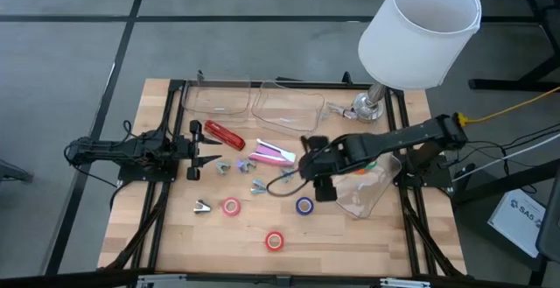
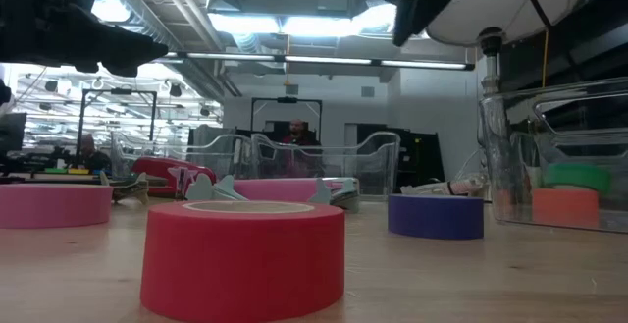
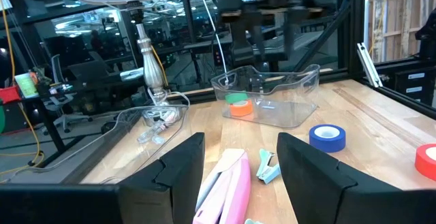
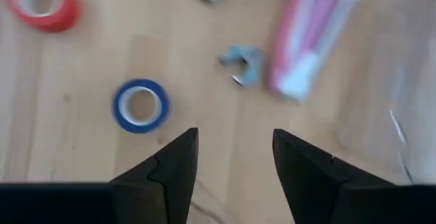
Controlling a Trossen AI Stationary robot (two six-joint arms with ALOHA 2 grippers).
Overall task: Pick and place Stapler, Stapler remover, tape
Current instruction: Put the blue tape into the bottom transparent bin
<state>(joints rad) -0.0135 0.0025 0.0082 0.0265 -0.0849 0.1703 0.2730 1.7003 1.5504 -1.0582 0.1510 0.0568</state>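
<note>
1. The right hand (image 1: 319,188) hung over the middle of the wooden surface (image 1: 175,227), fingers spread and pinching nothing. In its wrist view the blue tape roll (image 4: 140,106) lay just ahead of the fingertips, so the hand looked lined up to take that roll next.
2. The clear bin (image 1: 372,187) sat under the right arm at the surface's right side. It already held a green roll (image 3: 236,99) on an orange roll (image 3: 241,109), which suggests it served as the tape's drop point.
3. The left hand (image 1: 203,150) waited at the left side, raised and level, fingers spread and empty, pointing toward the pink stapler (image 1: 273,154).
4. Three tape rolls lay loose on the front half of the surface: the blue one, a pink roll (image 1: 231,207) and a red roll (image 1: 275,241) nearest the front edge. Each was a flat ring lying on its side with an open core.
5. The red stapler (image 1: 225,135) lay near the left hand. Small silvery staple removers (image 1: 203,206) were scattered between the staplers and the tape.
</note>
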